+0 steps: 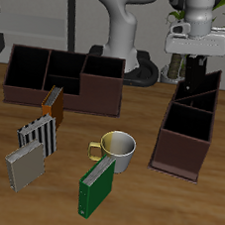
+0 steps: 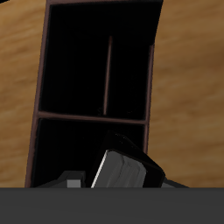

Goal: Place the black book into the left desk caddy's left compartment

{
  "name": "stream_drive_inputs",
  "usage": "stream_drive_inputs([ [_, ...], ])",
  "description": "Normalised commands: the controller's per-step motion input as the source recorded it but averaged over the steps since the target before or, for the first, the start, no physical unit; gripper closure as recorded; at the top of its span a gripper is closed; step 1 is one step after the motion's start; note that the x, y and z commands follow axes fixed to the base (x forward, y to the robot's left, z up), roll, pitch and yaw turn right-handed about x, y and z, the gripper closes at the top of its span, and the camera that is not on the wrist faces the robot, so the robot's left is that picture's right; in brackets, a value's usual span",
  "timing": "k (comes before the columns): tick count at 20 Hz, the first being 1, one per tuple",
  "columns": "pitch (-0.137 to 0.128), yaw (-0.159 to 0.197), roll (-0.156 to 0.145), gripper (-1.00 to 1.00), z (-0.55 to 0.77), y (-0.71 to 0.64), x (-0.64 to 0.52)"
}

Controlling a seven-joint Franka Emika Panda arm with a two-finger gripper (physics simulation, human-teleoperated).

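Observation:
The left desk caddy is a dark-brown open box seen end-on, narrow and slanting, with inner dividers. My gripper hangs just above the caddy's far end and is shut on the black book, which hangs upright below the fingers, over the caddy's farthest compartment. In the wrist view the black book shows as a glossy dark edge close to the camera. Beneath it lies the caddy's wall, with a large compartment and two narrower ones split by a divider. The book's lower end seems to be at about rim height.
A second dark-brown caddy stands broadside at the back. Nearer the table's front edge are a pale mug, a green book, a black-and-white striped book, a grey book and an orange-brown book.

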Motion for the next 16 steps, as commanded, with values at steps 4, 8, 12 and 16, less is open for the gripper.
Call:
stream_drive_inputs([
  [4,0.058,0.016,0.020,1.00,-0.28,0.08,-0.05],
  [8,0.042,0.012,0.017,1.00,-0.26,0.05,-0.01],
  [12,0.060,0.026,0.021,1.00,-0.31,0.02,0.14],
  [16,0.044,-0.020,0.005,-1.00,-0.11,-0.06,0.06],
])
